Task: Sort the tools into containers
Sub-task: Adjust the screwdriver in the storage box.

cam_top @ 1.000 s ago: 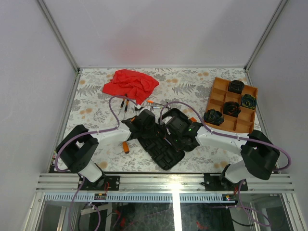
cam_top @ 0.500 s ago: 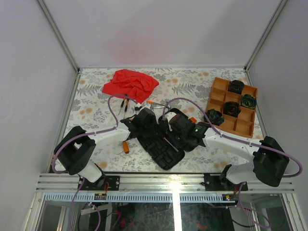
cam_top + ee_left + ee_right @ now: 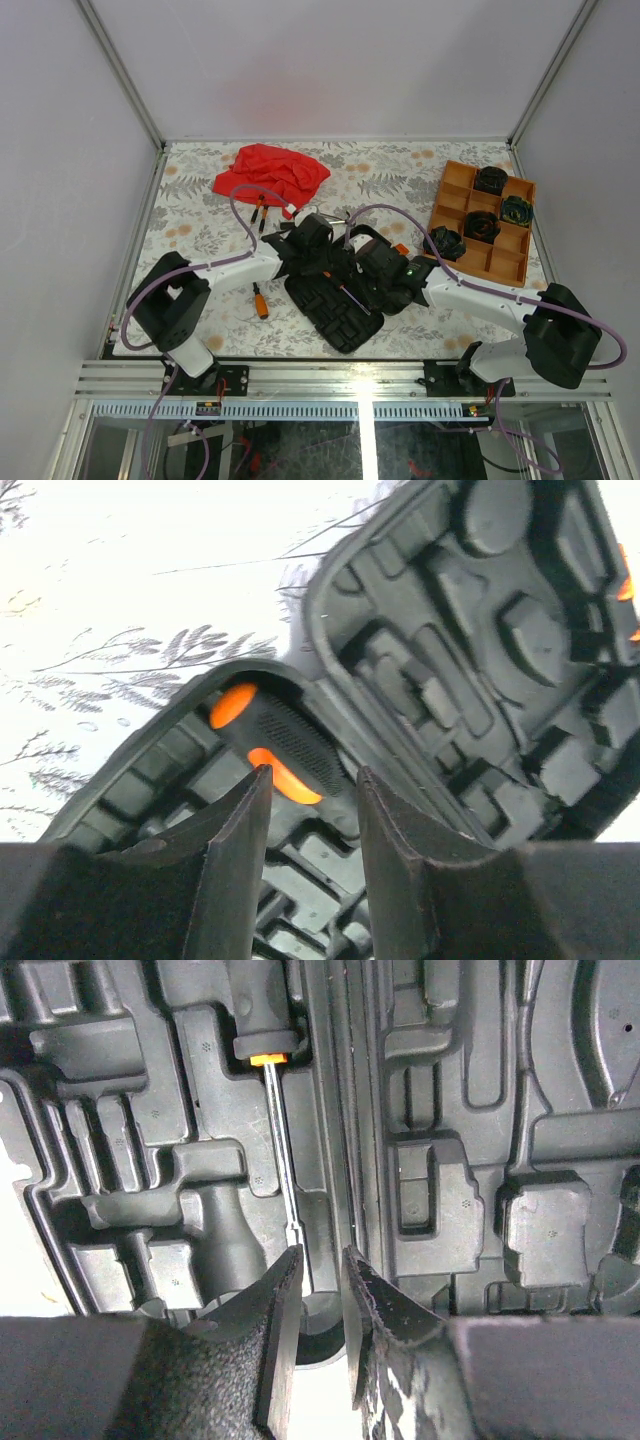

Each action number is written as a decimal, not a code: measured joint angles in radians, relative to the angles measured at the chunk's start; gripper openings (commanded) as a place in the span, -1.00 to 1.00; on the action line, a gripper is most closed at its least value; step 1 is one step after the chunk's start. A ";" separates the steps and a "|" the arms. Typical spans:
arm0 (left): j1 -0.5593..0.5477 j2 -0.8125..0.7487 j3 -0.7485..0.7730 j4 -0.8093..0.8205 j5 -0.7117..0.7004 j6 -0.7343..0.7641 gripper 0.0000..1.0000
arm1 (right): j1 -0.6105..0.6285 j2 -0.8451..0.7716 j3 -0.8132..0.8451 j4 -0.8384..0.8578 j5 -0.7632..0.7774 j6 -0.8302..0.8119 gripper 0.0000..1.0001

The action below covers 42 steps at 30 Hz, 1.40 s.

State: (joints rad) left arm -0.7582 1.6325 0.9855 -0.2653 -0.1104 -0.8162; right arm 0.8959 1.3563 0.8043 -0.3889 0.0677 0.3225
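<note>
Screwdriver (image 3: 262, 1015) lies in the black case (image 3: 450, 1210); we see our right gripper (image 3: 322, 1252) narrowly parted at its shaft, left gripper (image 3: 313, 772) apart, empty.

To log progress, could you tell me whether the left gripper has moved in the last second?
Yes: the left gripper has shifted slightly toward the table's far edge, judged against the red cloth.

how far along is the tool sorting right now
Done: coiled bundles sit in the orange tray. In hand: one screwdriver lies in the black case, open left fingers over an orange-and-black handle, right fingers at its shaft tip, neither visibly gripping. Left: screwdrivers beside the red cloth and a small orange item on the table beside the case.
</note>
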 measured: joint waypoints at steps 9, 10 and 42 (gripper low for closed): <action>0.000 0.032 0.030 -0.086 -0.069 -0.017 -0.14 | 0.000 0.000 -0.015 0.016 -0.006 0.008 -0.43; 0.000 0.039 0.037 -0.087 -0.073 -0.017 -0.14 | 0.000 0.000 -0.018 0.021 -0.009 0.008 -0.45; 0.001 0.099 0.067 -0.084 -0.089 -0.031 -0.29 | -0.001 0.009 -0.020 0.037 -0.144 -0.027 -0.54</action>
State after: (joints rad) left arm -0.7570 1.7317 1.0527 -0.3489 -0.1993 -0.8474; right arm 0.8948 1.3651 0.7845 -0.3523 -0.0765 0.2955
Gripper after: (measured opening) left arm 0.358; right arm 0.219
